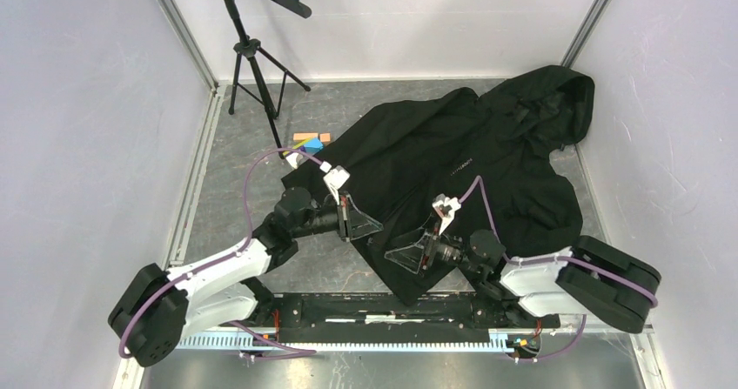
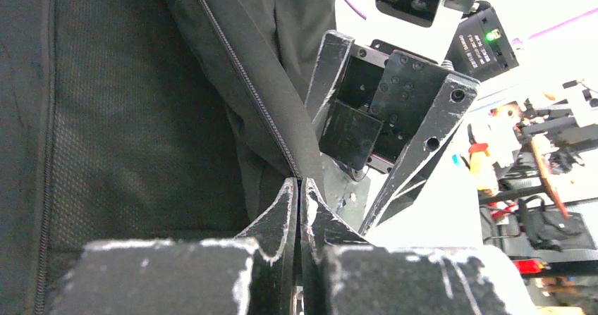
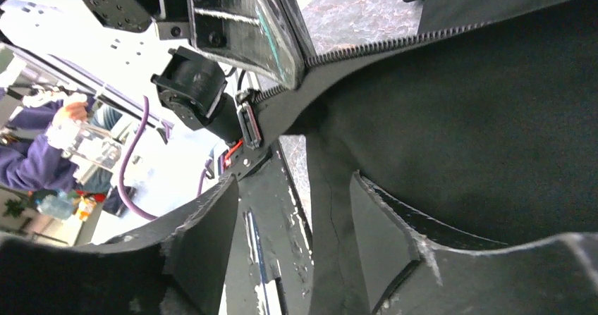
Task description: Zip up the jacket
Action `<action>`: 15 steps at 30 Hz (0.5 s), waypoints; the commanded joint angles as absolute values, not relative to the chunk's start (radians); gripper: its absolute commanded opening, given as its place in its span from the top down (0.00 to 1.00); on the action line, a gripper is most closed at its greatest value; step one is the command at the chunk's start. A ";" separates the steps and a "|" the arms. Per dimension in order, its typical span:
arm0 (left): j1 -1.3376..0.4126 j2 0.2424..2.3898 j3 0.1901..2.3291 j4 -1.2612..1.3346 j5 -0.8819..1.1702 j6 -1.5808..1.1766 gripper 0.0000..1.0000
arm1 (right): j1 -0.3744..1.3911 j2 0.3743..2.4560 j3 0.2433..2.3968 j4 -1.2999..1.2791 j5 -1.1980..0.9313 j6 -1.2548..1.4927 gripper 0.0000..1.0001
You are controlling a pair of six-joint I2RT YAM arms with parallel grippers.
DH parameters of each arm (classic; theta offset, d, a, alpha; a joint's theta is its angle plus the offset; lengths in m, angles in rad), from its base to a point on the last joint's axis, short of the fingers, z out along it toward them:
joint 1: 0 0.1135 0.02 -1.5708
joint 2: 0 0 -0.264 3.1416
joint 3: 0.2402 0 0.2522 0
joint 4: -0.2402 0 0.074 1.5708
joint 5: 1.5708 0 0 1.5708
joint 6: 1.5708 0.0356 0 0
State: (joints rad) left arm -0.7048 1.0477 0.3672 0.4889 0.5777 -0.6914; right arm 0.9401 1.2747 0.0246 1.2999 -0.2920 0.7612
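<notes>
Large black hooded fabric jacket [image 1: 487,154] spread over centre and right of grey mottled worktop [image 1: 348,102]. Hood crumpled at upper right, hem toward lower centre. Shell matte and smooth. Left wrist view shows mesh lining [image 2: 141,153] and fine toothed zip track [image 2: 240,68]. Left gripper [image 1: 374,225] at jacket's left front edge, fingers pressed together, pinching zip edge. Right gripper [image 3: 293,223] just right of it near hem, fingers apart, fabric fold lying between them, not clamped.

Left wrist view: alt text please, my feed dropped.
The left gripper is pinched shut on the zipper edge of the jacket, its teeth running up-left beside mesh lining. The right gripper stands open just behind, at right.
</notes>
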 commanded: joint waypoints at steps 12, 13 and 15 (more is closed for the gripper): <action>-0.716 1.002 0.364 0.647 0.561 -0.585 0.98 | 0.940 1.182 0.197 1.019 -0.299 0.666 0.03; -0.716 1.008 0.366 0.647 0.563 -0.590 0.98 | 0.940 1.190 0.198 1.035 -0.287 0.681 0.03; -0.716 1.013 0.372 0.646 0.570 -0.593 0.98 | 0.941 1.200 0.198 1.054 -0.261 0.698 0.05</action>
